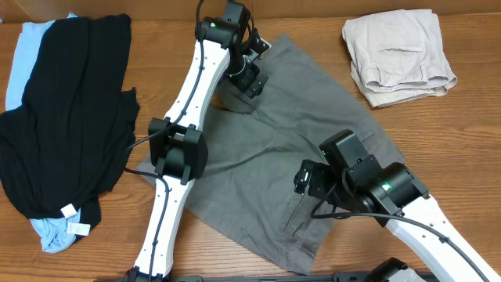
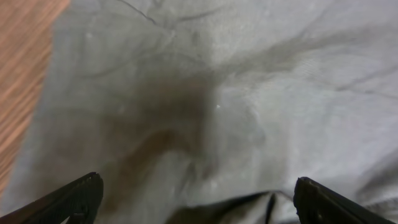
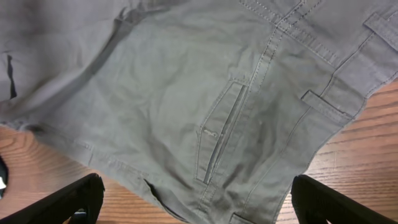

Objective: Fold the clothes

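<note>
Shorts (image 1: 290, 141) are lying rumpled, so I am aiming my wide-open left fingers (image 2: 74, 199) and right fingers (image 3: 78, 198) at matching edges.

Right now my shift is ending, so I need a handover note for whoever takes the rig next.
Left pincer: open, low over the grey-olive shorts at their far edge.
Right pincer: open, above their near side.
The shorts lie spread out in the middle, unfolded.
Black garment lies over the light-blue garment, heaped on the left.
Beige shorts look folded, far right.
Left to do: fold the grey-olive shorts, then the heap.
</note>
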